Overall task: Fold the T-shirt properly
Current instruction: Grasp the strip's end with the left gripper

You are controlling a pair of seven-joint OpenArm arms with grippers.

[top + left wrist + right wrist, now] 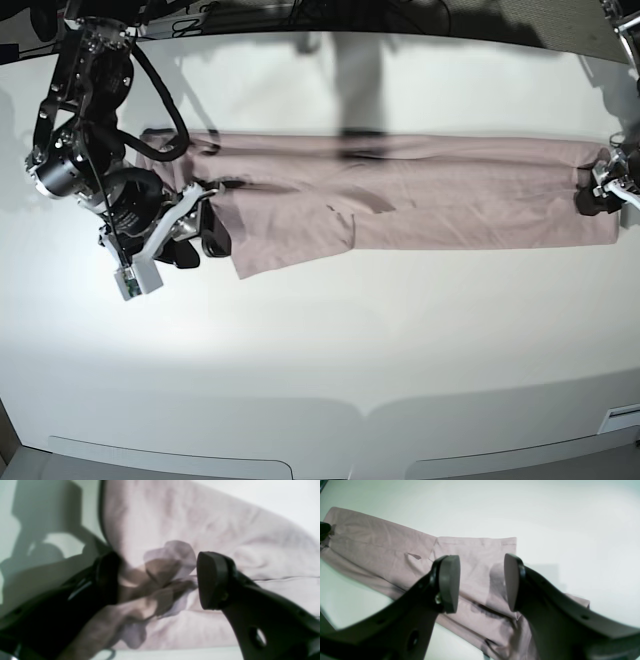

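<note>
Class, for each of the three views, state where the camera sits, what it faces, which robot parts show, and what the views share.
Left wrist: on the left arm, facing the T-shirt past its open fingers.
Right wrist: on the right arm, facing the shirt's other end, open fingers in front.
Base: overhead, facing the white table; both arms at the shirt's ends.
Shared: the T-shirt.

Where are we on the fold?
Done: the dusty mauve-pink cotton T-shirt lies as a long narrow strip across the white table, sides apparently folded in. In hand: nothing; the right gripper and left gripper sit open at opposite ends. Left: the end-to-end folds.
</note>
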